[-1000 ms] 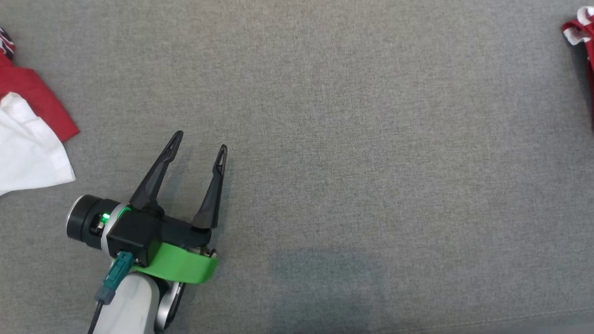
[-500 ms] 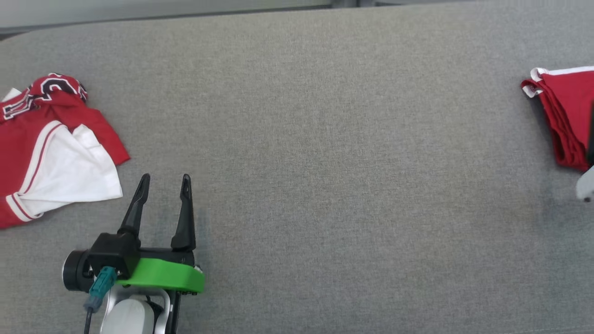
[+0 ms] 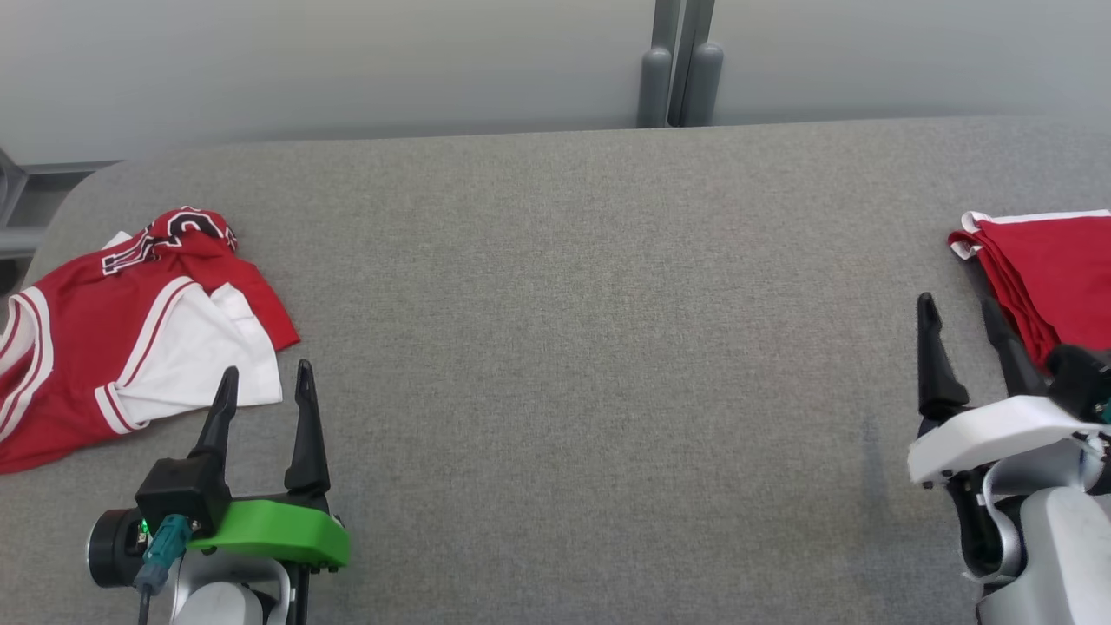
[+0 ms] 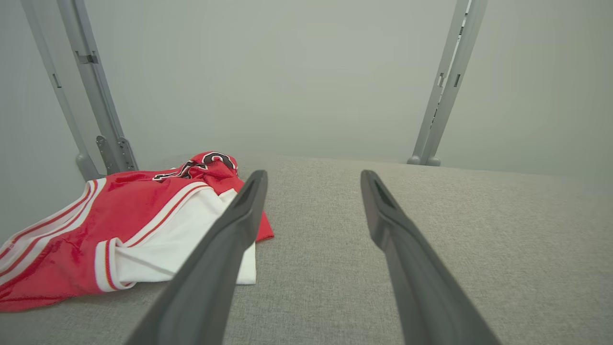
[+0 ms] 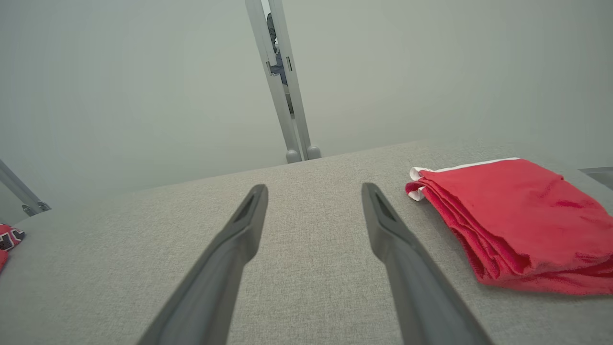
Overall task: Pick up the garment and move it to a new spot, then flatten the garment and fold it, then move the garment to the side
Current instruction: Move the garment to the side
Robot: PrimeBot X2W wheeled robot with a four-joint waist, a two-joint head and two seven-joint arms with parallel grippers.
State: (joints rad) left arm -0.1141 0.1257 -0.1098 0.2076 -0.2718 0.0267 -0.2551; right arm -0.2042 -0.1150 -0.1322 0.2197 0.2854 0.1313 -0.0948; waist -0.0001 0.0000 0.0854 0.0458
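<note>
Grey woven work surface [image 3: 573, 365] with a rounded far corner, backed by pale wall panels [image 3: 347, 61] meeting at paired grey uprights [image 3: 681, 69].

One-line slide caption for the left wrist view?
Open left pincer above the grey fabric surface, crumpled red-and-white jersey lying just beside it.

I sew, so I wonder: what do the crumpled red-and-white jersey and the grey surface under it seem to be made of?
The jersey is probably a slick synthetic sports fabric: its red folds catch glossy highlights. The grey surface looks like matte woven upholstery cloth, with a fine flecked weave showing.
</note>
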